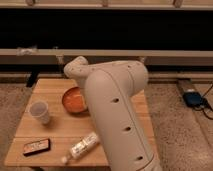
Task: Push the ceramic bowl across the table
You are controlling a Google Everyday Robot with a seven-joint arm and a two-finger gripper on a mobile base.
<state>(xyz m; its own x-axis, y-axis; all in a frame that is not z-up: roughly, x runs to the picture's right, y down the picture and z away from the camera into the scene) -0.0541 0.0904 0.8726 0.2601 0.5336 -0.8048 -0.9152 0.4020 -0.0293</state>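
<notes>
The orange ceramic bowl (pixel 73 100) with its darker rim sits on the light wooden table (pixel 54 89), left of centre. Its right side is hidden behind my big white arm (pixel 115 115). The arm's bent joint (pixel 75 67) hangs over the table's far edge, just above the bowl. My gripper is hidden behind the arm, so it does not show.
A translucent white cup (pixel 40 111) stands left of the bowl. A small black and red packet (pixel 36 146) lies at the front left. A white bottle (pixel 82 146) lies on its side at the front. A blue device with cables (pixel 192 97) sits on the floor at the right.
</notes>
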